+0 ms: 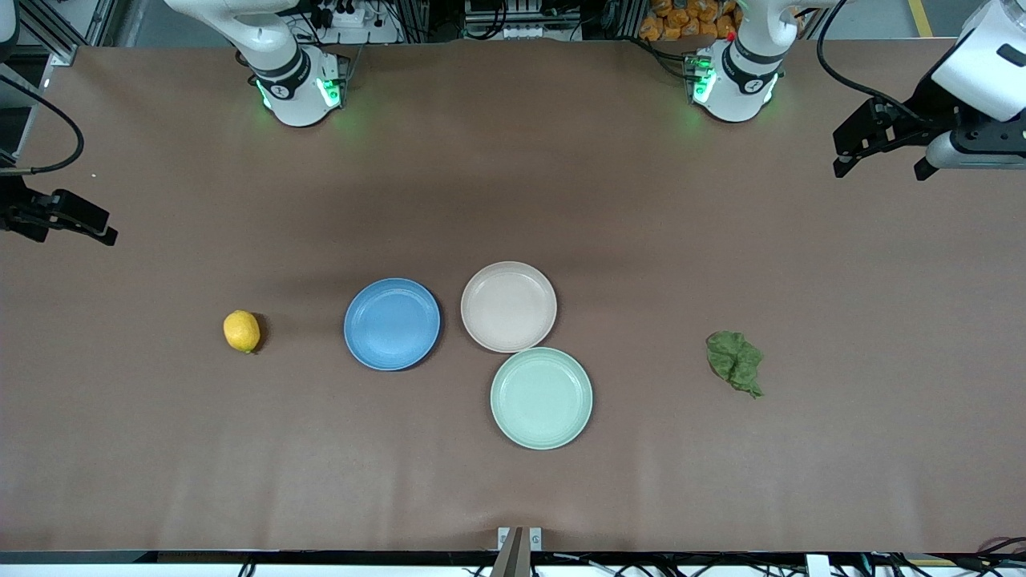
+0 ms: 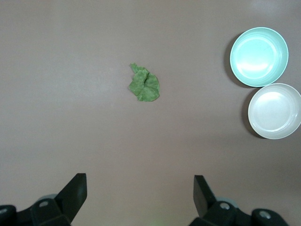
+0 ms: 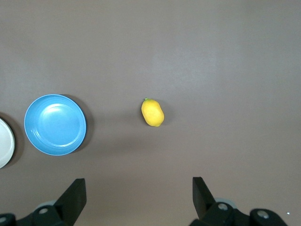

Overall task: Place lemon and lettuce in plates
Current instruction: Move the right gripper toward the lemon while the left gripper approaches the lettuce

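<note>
The yellow lemon (image 1: 241, 331) (image 3: 152, 112) lies on the brown table toward the right arm's end, beside the empty blue plate (image 1: 392, 324) (image 3: 55, 124). The empty beige-pink plate (image 1: 508, 306) (image 2: 274, 110) sits beside the blue one. The dark green lettuce (image 1: 734, 361) (image 2: 145, 83) lies flat toward the left arm's end. My right gripper (image 1: 74, 234) (image 3: 139, 190) hangs open, high over the table's right-arm end. My left gripper (image 1: 880, 170) (image 2: 140, 188) hangs open, high over the left-arm end. Neither holds anything.
An empty mint green plate (image 1: 541, 397) (image 2: 259, 56) touches the beige-pink plate and lies nearer to the front camera. A small metal bracket (image 1: 519, 538) sits at the table's front edge. Both arm bases (image 1: 300, 88) (image 1: 733, 84) stand along the back.
</note>
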Robot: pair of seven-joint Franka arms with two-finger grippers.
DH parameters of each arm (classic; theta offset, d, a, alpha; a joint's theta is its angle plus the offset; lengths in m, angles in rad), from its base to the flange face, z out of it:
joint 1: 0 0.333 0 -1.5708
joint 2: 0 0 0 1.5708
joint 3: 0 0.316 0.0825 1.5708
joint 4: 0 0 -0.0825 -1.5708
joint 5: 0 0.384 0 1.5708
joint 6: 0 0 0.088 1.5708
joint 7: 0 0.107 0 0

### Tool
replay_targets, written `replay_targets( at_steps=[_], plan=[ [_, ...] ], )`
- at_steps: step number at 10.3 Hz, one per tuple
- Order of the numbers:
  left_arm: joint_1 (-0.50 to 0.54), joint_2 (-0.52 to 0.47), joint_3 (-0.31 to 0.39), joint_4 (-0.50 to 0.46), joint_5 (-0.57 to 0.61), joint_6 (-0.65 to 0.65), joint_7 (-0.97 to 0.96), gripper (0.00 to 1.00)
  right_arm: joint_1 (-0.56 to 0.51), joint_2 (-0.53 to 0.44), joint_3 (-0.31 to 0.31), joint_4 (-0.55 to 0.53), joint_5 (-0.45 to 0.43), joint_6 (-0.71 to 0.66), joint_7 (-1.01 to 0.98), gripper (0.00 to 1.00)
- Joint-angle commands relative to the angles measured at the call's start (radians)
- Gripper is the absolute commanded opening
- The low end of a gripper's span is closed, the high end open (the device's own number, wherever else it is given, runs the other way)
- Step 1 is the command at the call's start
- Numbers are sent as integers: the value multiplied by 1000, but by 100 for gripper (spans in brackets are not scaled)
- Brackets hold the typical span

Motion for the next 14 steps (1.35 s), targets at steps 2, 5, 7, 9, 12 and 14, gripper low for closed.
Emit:
replay_targets(
  at_steps=[2,5,7,9,12,14],
  plan=[
    [6,-8,0,-4,-24,-20,25,100,-19,9,16,19,-10,-16,4,100],
    [5,-2,0,-2,-24,-20,10,100,-19,9,15,19,-12,-16,4,100],
    [5,8,0,-4,-24,-20,10,100,-20,11,15,19,-12,-16,4,100],
    [5,24,0,-5,-24,-20,10,100,-20,15,15,19,-10,-16,2,100],
    [3,57,0,-4,-23,-17,13,100,-32,41,15,17,-10,-13,2,100],
    [-11,106,0,-4,-18,-2,13,100,-40,61,15,16,-10,-13,2,100]
  ],
)
